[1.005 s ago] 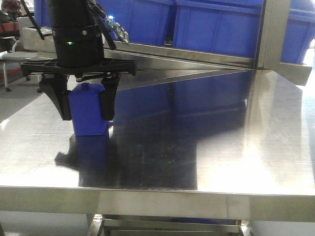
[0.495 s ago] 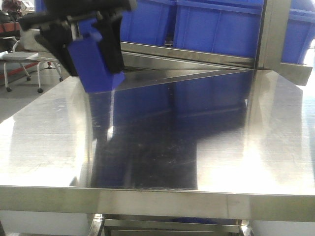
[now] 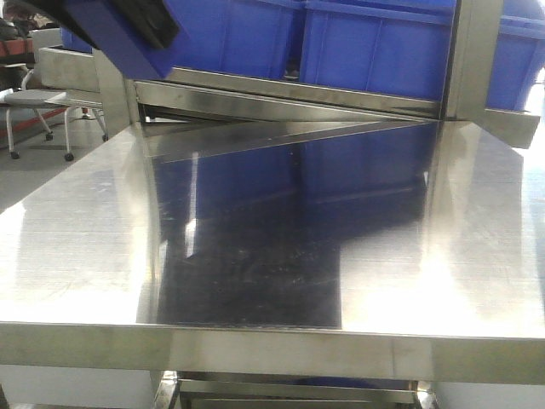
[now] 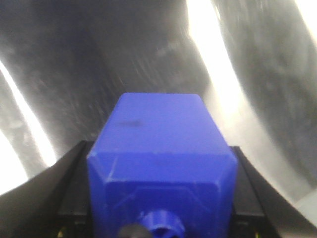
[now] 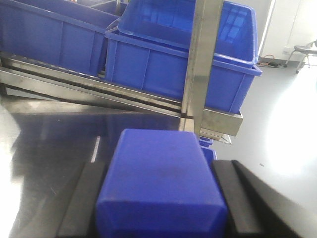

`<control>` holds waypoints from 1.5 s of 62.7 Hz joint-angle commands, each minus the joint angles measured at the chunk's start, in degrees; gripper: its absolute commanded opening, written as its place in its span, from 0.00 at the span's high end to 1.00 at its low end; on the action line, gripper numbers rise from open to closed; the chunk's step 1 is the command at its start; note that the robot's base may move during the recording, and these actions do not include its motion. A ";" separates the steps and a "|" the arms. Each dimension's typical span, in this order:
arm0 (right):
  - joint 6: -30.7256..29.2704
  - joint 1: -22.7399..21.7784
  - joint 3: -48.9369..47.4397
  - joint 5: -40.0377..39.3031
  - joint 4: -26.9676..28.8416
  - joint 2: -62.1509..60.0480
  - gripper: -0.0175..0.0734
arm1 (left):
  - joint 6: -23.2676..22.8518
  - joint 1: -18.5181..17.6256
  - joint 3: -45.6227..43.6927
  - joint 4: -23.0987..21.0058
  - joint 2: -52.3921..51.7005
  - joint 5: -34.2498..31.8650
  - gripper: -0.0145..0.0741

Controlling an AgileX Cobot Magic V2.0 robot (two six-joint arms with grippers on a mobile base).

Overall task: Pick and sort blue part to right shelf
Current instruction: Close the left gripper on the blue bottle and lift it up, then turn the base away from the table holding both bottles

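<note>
The blue part [image 4: 158,134] is a solid-blue bottle-shaped block with sloped shoulders and a round cap [image 4: 161,223]. My left gripper [image 4: 159,151] is shut on it, a black finger on each side, high above the steel table [image 4: 148,59]. In the front view only its tilted lower body [image 3: 115,43] and one black finger [image 3: 153,24] show at the top left corner. My right gripper [image 5: 158,166] is shut on a wider blue block [image 5: 161,183], held above the table near the shelf post [image 5: 200,64].
Large blue bins [image 3: 375,43] sit on a slanted steel shelf rail [image 3: 324,98] behind the table [image 3: 281,256]. A vertical steel post [image 3: 473,60] divides the shelf. A wheeled chair [image 3: 30,106] stands off the table's left.
My left gripper has lifted the blue part off the table and carried it up and left, tilting it, until it is almost out of the front view.
</note>
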 commanded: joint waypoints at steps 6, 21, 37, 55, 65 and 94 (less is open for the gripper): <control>-0.36 -0.46 -1.66 -5.19 -0.21 0.52 0.34 | 0.41 4.20 10.49 -2.80 -10.00 -16.90 0.46; -0.36 -0.46 -1.66 -5.19 -0.21 0.52 0.34 | 0.16 11.04 25.73 -5.22 -23.28 -27.33 0.46; -0.36 -0.46 -1.66 -5.19 -0.21 0.52 0.34 | -0.36 18.38 34.45 -4.44 -38.45 -28.04 0.46; -0.36 -0.46 -1.66 -5.19 -0.21 0.52 0.34 | -0.36 26.46 39.32 -1.46 -51.65 -27.55 0.46; -0.36 -0.46 -1.66 -5.19 -0.21 0.52 0.34 | -0.36 26.68 39.27 2.70 -57.53 -26.49 0.46; -0.36 -0.46 -1.66 -5.19 -0.21 0.52 0.34 | -0.36 26.68 39.27 2.70 -64.23 -26.59 0.46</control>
